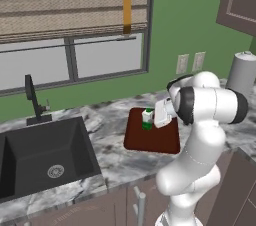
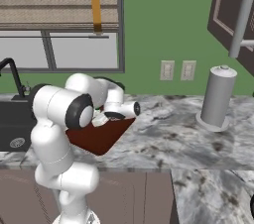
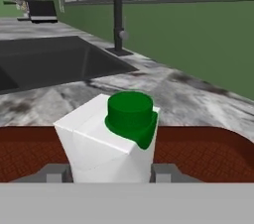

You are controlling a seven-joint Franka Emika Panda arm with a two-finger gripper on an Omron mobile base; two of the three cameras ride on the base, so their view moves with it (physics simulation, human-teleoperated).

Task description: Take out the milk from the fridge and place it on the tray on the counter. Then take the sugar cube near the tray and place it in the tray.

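The pincer grips the milk upright between its half-open fingers, right over the tray on the table, so the release is probably straight down.

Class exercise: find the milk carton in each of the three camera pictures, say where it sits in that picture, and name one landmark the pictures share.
Left base view: the milk carton stands on the tray, centre-right, beside the gripper.
Right base view: I cannot make out the carton; the arm covers that part of the tray.
Hand view: carton at bottom centre, between the fingers.
Shared landmark: the reddish-brown tray.
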